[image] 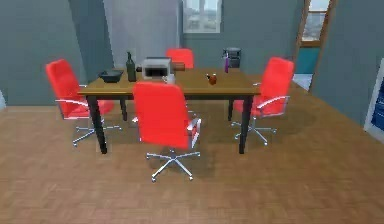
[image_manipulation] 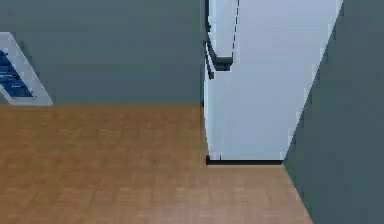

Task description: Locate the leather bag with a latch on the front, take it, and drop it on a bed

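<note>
1. In the forward view, the brown wooden plank floor (image: 60, 185) is stretching out in the foreground.
2. A red swivel chair with a chrome star base (image: 164, 115) is standing at the near side of the table and is covering part of its edge.
3. Behind it, a long brown wooden table with black legs (image: 225, 85) is standing across the view. A second red chair (image: 65, 88) is standing at its left end, a third red chair (image: 273, 85) at its right end, and a fourth red chair (image: 181, 57) at its far side.
4. A dark bowl (image: 110, 75), a tall dark bottle (image: 130, 65), a grey boxy appliance (image: 157, 68) and a small red thing (image: 211, 77) are standing on the tabletop.
5. A dark boxy thing (image: 232, 58) is standing at the far right corner of the table. I cannot tell whether it is the leather bag.
6. Farther back, a window (image: 203, 15) is sitting in the grey wall, and a doorway (image: 315, 35) is opening at the right.
7. In the arm side view, a tall white refrigerator with a dark handle (image_manipulation: 262, 85) is standing on the floor at the grey wall (image_manipulation: 110, 50), and a blue and white panel (image_manipulation: 20, 72) is showing at the left.
8. I cannot tell the state of the gripper.
</note>
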{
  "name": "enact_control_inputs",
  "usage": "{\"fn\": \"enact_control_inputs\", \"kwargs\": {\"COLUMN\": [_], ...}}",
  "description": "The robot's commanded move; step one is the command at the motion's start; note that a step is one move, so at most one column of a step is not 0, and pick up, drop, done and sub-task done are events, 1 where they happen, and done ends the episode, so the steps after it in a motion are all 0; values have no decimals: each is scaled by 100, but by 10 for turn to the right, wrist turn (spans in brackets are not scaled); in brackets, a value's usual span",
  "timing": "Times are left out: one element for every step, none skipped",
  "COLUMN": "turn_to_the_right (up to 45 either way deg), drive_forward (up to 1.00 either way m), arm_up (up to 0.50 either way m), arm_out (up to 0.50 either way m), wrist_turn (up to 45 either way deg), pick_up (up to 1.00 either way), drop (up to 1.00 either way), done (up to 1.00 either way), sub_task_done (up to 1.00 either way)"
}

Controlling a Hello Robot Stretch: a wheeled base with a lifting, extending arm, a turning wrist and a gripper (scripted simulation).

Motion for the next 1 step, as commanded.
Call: {"fn": "enact_control_inputs", "kwargs": {"turn_to_the_right": [420], "drive_forward": [0], "arm_up": [0], "arm_out": [0], "wrist_turn": [0], "pick_up": [0], "drop": [0], "done": [0], "sub_task_done": [0]}}
